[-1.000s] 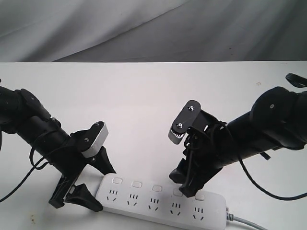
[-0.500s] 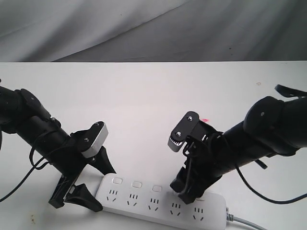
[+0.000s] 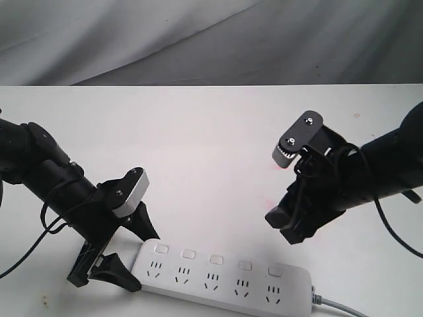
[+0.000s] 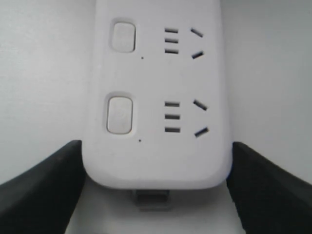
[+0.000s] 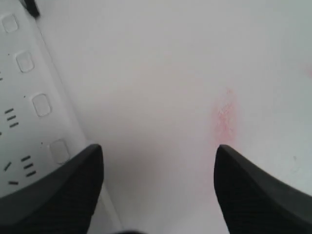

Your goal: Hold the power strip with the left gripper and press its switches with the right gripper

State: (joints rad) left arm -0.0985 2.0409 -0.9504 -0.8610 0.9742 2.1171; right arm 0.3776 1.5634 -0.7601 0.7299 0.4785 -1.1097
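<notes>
The white power strip (image 3: 221, 281) lies along the near edge of the table, its grey cord (image 3: 337, 305) leaving at the right end. A row of five switches (image 3: 217, 259) runs above its outlets. My left gripper (image 3: 142, 261) straddles the strip's left end, and in the left wrist view its black fingers (image 4: 48, 185) press both sides of the strip (image 4: 156, 161) near the end switch (image 4: 120, 114). My right gripper (image 3: 285, 228) hangs above the table behind the strip's right part, apart from it. It is open (image 5: 158, 148) with only bare table between the fingers; the strip (image 5: 19, 126) lies off to one side.
The white table (image 3: 211, 145) ends at a grey fabric backdrop (image 3: 198, 39) behind. A faint pink stain (image 5: 225, 114) marks the table under the right gripper. The left arm's black cable (image 3: 26, 254) loops low at the far left.
The right gripper has lifted off the strip near the fourth switch and moved up and to the right. The left gripper and the strip have stayed put.
</notes>
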